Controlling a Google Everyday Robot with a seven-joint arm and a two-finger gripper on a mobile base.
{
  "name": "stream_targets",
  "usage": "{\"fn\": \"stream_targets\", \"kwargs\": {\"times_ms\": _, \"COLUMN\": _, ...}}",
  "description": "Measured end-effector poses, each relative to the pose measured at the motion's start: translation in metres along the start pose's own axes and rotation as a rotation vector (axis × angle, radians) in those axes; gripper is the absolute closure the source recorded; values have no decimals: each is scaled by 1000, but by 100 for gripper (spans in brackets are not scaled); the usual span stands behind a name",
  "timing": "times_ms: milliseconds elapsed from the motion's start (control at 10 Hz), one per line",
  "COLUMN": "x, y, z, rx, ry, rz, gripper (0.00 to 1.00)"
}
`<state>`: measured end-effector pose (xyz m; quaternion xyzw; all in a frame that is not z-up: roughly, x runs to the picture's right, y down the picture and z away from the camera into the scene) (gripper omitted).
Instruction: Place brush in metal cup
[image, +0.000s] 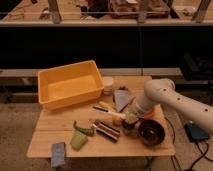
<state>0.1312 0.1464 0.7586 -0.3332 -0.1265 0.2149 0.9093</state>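
The brush (107, 111) is seen against the wooden table (55, 122), with its black part to the left and its pale end pointing right. The small grey metal cup (128, 128) stands upright near the table's front, between a striped dark block and a maroon bowl. My gripper (131, 118) hangs from the white arm (160, 95) directly above the cup's rim, close to the brush's pale end. I cannot tell whether it touches the brush.
A large yellow bin (70, 85) fills the back left. A dark block with reddish stripes (106, 130), green pieces (80, 135) and a grey sponge (58, 153) lie at the front left. A maroon bowl (151, 133), an orange bowl (150, 114), a white cup (107, 84) and a grey wedge (121, 99) are also on the table.
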Motion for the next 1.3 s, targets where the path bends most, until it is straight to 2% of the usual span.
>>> {"fn": "stream_targets", "kwargs": {"times_ms": 300, "x": 3, "y": 3, "z": 9, "rx": -2, "ry": 9, "rz": 14, "gripper": 32}}
{"fn": "stream_targets", "kwargs": {"times_ms": 400, "x": 4, "y": 3, "z": 10, "rx": -1, "ry": 10, "rz": 16, "gripper": 29}}
{"fn": "stream_targets", "kwargs": {"times_ms": 700, "x": 7, "y": 4, "z": 12, "rx": -5, "ry": 17, "rz": 20, "gripper": 29}}
{"fn": "stream_targets", "kwargs": {"times_ms": 800, "x": 8, "y": 4, "z": 13, "rx": -5, "ry": 27, "rz": 20, "gripper": 29}}
{"fn": "stream_targets", "kwargs": {"times_ms": 900, "x": 8, "y": 4, "z": 13, "rx": -8, "ry": 60, "rz": 21, "gripper": 29}}
{"fn": "stream_targets", "kwargs": {"times_ms": 1000, "x": 8, "y": 4, "z": 11, "rx": -1, "ry": 59, "rz": 29, "gripper": 29}}
{"fn": "stream_targets", "kwargs": {"times_ms": 1100, "x": 12, "y": 2, "z": 8, "rx": 15, "ry": 28, "rz": 54, "gripper": 29}}
{"fn": "stream_targets", "kwargs": {"times_ms": 1300, "x": 26, "y": -4, "z": -2, "rx": 51, "ry": -76, "rz": 132, "gripper": 29}}
